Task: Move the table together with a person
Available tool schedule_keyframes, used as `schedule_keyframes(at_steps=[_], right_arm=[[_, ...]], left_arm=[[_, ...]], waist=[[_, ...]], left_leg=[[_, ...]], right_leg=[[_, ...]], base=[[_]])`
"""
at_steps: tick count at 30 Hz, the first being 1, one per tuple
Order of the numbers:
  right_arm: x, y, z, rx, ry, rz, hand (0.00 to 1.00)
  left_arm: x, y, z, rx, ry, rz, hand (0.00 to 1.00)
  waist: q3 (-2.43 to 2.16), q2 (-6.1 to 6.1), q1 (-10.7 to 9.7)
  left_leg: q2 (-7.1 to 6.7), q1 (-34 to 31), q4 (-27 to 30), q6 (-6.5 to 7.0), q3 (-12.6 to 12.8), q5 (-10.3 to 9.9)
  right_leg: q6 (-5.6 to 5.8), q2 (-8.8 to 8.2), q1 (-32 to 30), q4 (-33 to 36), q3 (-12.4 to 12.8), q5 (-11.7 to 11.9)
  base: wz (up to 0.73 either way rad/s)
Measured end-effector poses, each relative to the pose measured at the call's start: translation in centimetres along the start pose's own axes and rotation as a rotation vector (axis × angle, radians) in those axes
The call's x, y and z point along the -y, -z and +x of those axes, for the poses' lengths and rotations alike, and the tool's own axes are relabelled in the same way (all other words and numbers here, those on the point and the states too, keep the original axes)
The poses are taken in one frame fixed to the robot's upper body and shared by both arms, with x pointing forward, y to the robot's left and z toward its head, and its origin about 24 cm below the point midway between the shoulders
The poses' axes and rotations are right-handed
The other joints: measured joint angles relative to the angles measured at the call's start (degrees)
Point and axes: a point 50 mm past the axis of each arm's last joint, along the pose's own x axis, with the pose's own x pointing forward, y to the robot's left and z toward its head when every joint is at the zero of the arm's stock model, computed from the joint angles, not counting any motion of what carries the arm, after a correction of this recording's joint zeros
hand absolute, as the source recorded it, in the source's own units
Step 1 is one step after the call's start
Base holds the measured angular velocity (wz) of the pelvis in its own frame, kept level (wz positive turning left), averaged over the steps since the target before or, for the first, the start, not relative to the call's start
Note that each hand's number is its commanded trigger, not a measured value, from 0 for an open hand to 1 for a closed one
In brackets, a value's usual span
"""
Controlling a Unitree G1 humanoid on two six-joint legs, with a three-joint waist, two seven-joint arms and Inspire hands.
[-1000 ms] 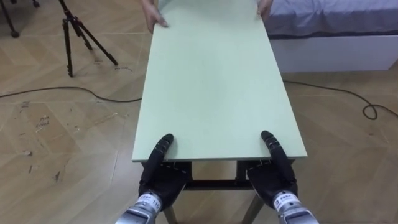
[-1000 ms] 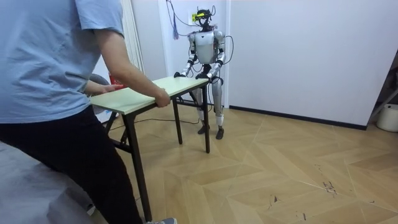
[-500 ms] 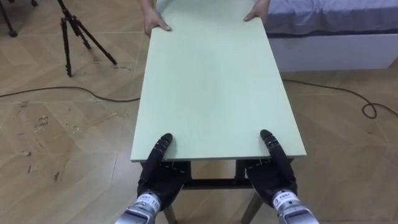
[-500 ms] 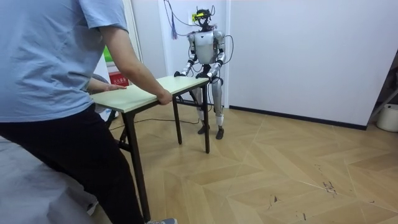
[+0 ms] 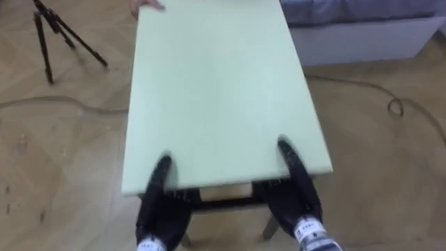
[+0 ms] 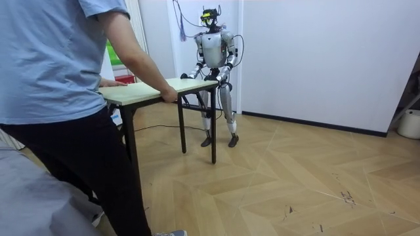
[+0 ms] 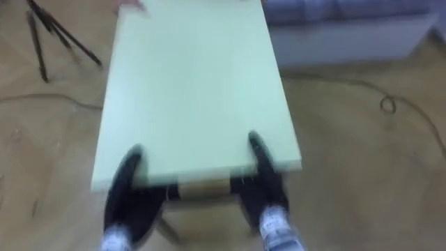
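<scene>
Table [image 5: 216,90]: pale green top, dark legs; spans between robot and person, bed off its far right corner.
Person [image 6: 59,72]: at far end, both hands on the top's edge.
Bed [image 5: 355,31]: white base.
Tripod [image 5: 59,35]: far left, on the floor.
Left hand [image 5: 162,209]: clamps near edge, thumb on top, rest beneath.
Right hand [image 5: 296,199]: same grip, near right corner.

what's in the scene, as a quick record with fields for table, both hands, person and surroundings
table: pale green top, dark legs
left hand: thumb on top of near edge, palm below
right hand: same grip, near right corner
person: holds the far end with both hands
surroundings: tripod, bed, wooden floor
</scene>
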Motion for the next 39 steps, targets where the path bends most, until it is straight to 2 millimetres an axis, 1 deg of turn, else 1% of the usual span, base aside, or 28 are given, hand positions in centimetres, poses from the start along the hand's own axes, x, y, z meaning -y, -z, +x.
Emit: schedule_keyframes(at_steps=[2, 3, 6, 8, 9, 11, 19, 20, 23, 25, 26, 27, 28, 29, 30, 31, 32, 33, 34, 35, 36, 37, 38, 39], right_arm=[[0.1, -0.1, -0.1, 0.006, -0.002, 0.015, 1.00], [0.1, -0.3, -0.1, 0.010, -0.001, 0.007, 1.00], [0.1, -0.3, -0.1, 0.009, -0.002, 0.009, 1.00], [0.1, -0.3, -0.1, 0.012, -0.002, 0.010, 1.00], [0.1, -0.3, -0.1, 0.013, -0.001, 0.011, 1.00], [0.2, -0.2, -0.2, 0.011, 0.003, 0.011, 1.00], [0.5, 0.6, -0.5, 0.001, 0.014, -0.005, 1.00], [0.6, 0.7, -0.6, 0.000, 0.017, 0.003, 1.00], [0.8, 0.6, -0.7, -0.007, 0.015, 0.017, 1.00], [0.9, 0.6, -0.8, -0.011, 0.019, 0.025, 1.00], [1.0, 0.8, -0.9, -0.016, 0.023, 0.034, 1.00], [1.2, 1.0, -1.1, -0.016, 0.031, 0.047, 1.00], [1.3, 1.0, -1.2, -0.016, 0.034, 0.047, 1.00], [1.4, 0.9, -1.3, -0.015, 0.037, 0.043, 1.00], [1.5, 0.7, -1.3, -0.015, 0.040, 0.037, 1.00], [1.6, 0.8, -1.4, -0.015, 0.042, 0.037, 1.00], [1.8, 0.8, -1.6, -0.012, 0.046, 0.039, 1.00], [1.9, 0.7, -1.7, -0.010, 0.046, 0.035, 1.00], [2.0, 0.7, -1.7, -0.011, 0.047, 0.027, 1.00], [2.1, 0.6, -1.8, -0.014, 0.047, 0.008, 1.00], [2.0, 0.4, -1.8, -0.014, 0.038, -0.007, 1.00], [1.8, 0.3, -1.8, -0.013, 0.031, -0.011, 1.00], [1.5, 0.1, -1.8, -0.011, 0.016, -0.017, 1.00], [1.4, 0.0, -1.7, -0.009, 0.012, -0.017, 1.00]], left_arm=[[0.2, 0.0, 0.2, -0.007, 0.008, 0.014, 1.00], [0.2, 0.1, 0.2, -0.006, 0.011, 0.013, 1.00], [0.3, 0.1, 0.2, 0.003, 0.015, 0.016, 1.00], [0.3, 0.2, 0.2, 0.008, 0.015, 0.019, 1.00], [0.3, 0.3, 0.2, 0.009, 0.015, 0.020, 1.00], [0.3, 0.3, 0.2, 0.021, 0.013, 0.028, 1.00], [-0.4, 0.0, -0.5, 0.049, -0.009, 0.054, 1.00], [-0.4, 0.0, -0.5, 0.049, -0.011, 0.058, 1.00], [-0.4, -0.1, -0.6, 0.043, -0.007, 0.068, 1.00], [-0.5, 0.0, -0.6, 0.040, -0.010, 0.068, 1.00], [-0.5, -0.1, -0.7, 0.036, -0.013, 0.073, 1.00], [-0.6, -0.1, -0.8, 0.029, -0.017, 0.082, 1.00], [-0.7, -0.1, -0.8, 0.026, -0.018, 0.085, 1.00], [-0.8, 0.0, -0.9, 0.024, -0.023, 0.083, 1.00], [-0.8, 0.1, -0.9, 0.023, -0.024, 0.080, 1.00], [-0.8, 0.1, -1.0, 0.023, -0.025, 0.079, 1.00], [-1.0, 0.0, -1.1, 0.021, -0.030, 0.087, 1.00], [-1.1, 0.1, -1.2, 0.019, -0.038, 0.075, 1.00], [-1.3, 0.2, -1.4, 0.017, -0.044, 0.067, 1.00], [-1.6, 0.4, -1.7, 0.013, -0.057, 0.055, 1.00], [-1.7, 0.4, -1.8, 0.008, -0.060, 0.053, 1.00], [-1.6, 0.4, -1.7, 0.005, -0.056, 0.052, 1.00], [-1.3, 0.4, -1.7, 0.001, -0.044, 0.046, 1.00], [-1.2, 0.4, -1.6, -0.001, -0.037, 0.048, 1.00]], waist=[[-0.08, -0.55, 0.19], [-0.17, -0.70, 0.39], [-0.15, -0.84, 0.38], [-0.14, -0.94, 0.21], [-0.13, -0.94, 0.05], [-0.14, -1.07, 0.12], [-0.09, -1.32, 0.35], [-0.10, -1.53, 0.63], [-0.35, -2.24, 1.58], [-0.34, -2.35, 1.94], [-0.38, -2.67, 1.92], [-0.40, -3.27, 2.77], [-0.38, -3.35, 3.14], [-0.33, -2.89, 4.13], [-0.24, -2.28, 4.82], [-0.20, -2.22, 4.90], [-0.21, -2.18, 4.94], [-0.18, -1.95, 5.03], [-0.24, -1.54, 5.07], [-0.53, -0.55, 5.06], [-0.63, -0.22, 4.64], [-0.65, -0.15, 4.31], [-0.56, 0.03, 3.10], [-0.46, 0.13, 2.74]], left_leg=[[-0.22, -0.01, -0.06, 0.05, 0.65, -0.04], [-0.61, 0.03, 0.06, 0.07, 0.73, -0.03], [-1.37, -0.04, 0.10, 0.17, 1.15, -0.06], [-1.86, -0.18, 0.28, 0.64, 1.89, 0.22], [-2.03, -0.18, 0.30, 0.65, 2.16, 0.22], [-1.99, -0.03, 0.30, 0.93, 2.19, 0.09], [-1.84, 0.06, 0.92, 1.00, 2.18, 0.11], [-1.78, 0.01, 0.96, 1.00, 2.18, 0.11], [-1.55, -1.73, 2.47, 0.89, 2.14, -0.26], [-0.81, -3.18, 5.70, 0.46, 2.02, -1.33], [-0.27, -4.95, 9.97, -0.07, 1.90, -2.08], [0.30, -7.70, 16.10, -0.19, 1.65, -2.14], [0.83, -9.16, 19.49, -0.19, 1.48, -2.13], [2.44, -12.91, 27.43, -0.29, 0.58, -2.02], [4.15, -16.31, 34.47, -0.43, -0.27, -0.78], [4.69, -17.90, 37.08, -0.40, -0.54, 0.36], [5.55, -20.06, 41.06, -0.16, -0.76, 2.90], [6.36, -21.67, 44.56, 0.01, -0.74, 5.26], [6.51, -22.15, 47.03, -0.14, -0.75, 5.86], [6.37, -21.94, 52.06, -0.09, -0.55, 6.16], [5.69, -20.54, 53.62, -0.13, 0.18, 6.15], [5.40, -19.70, 53.27, -0.22, 0.59, 6.10], [4.91, -17.50, 50.93, -0.57, 0.76, 5.70], [4.52, -14.77, 47.44, -1.99, 0.60, 1.59]], right_leg=[[0.32, -0.08, 0.03, -0.01, -0.30, -0.24], [0.34, -0.21, 0.06, 0.00, -0.65, -0.25], [0.73, -0.63, 0.05, 0.03, -0.60, -0.52], [1.00, -1.17, 0.05, 0.16, -0.63, -0.81], [1.22, -1.39, -0.06, 0.57, -0.57, -1.12], [1.23, -1.31, -0.04, 0.85, -0.58, -1.22], [0.88, -1.35, 0.05, 1.68, -0.76, -1.39], [0.80, -1.26, -0.05, 1.77, -0.68, -1.44], [0.36, -1.28, -1.63, 2.85, -0.70, -1.72], [-0.15, -1.00, -2.23, 4.04, -0.85, -2.19], [-0.61, -1.00, -2.77, 5.37, -1.01, -3.15], [-1.33, -1.04, -3.12, 6.04, -1.02, -3.76], [-1.69, -0.90, -3.20, 6.22, -1.07, -3.98], [-2.53, -0.16, -3.17, 6.70, -1.41, -4.25], [-3.23, 0.62, -3.28, 7.36, -1.61, -4.63], [-3.52, 0.83, -3.47, 7.75, -1.89, -5.05], [-3.88, 1.10, -3.47, 7.77, -2.34, -5.74], [-4.46, 1.44, -3.50, 7.78, -2.45, -5.94], [-4.74, 1.65, -3.52, 7.81, -2.60, -6.01], [-5.19, 1.68, -3.56, 7.90, -4.14, -6.18], [-5.88, 1.99, -3.86, 8.41, -4.50, -6.16], [-6.54, 1.99, -4.45, 8.93, -5.04, -5.82], [-6.57, 2.43, -5.48, 9.84, -5.54, -5.86], [-6.92, 2.70, -6.23, 10.40, -6.15, -5.73]], base=[[0.11], [-0.06], [-0.03], [0.07], [0.11], [0.04], [0.00], [0.00], [0.00], [0.02], [0.06], [0.00], [-0.14], [-0.27], [-0.20], [0.00], [0.11], [0.05], [-0.16], [-0.15], [0.00], [0.33], [0.40], [0.30]])
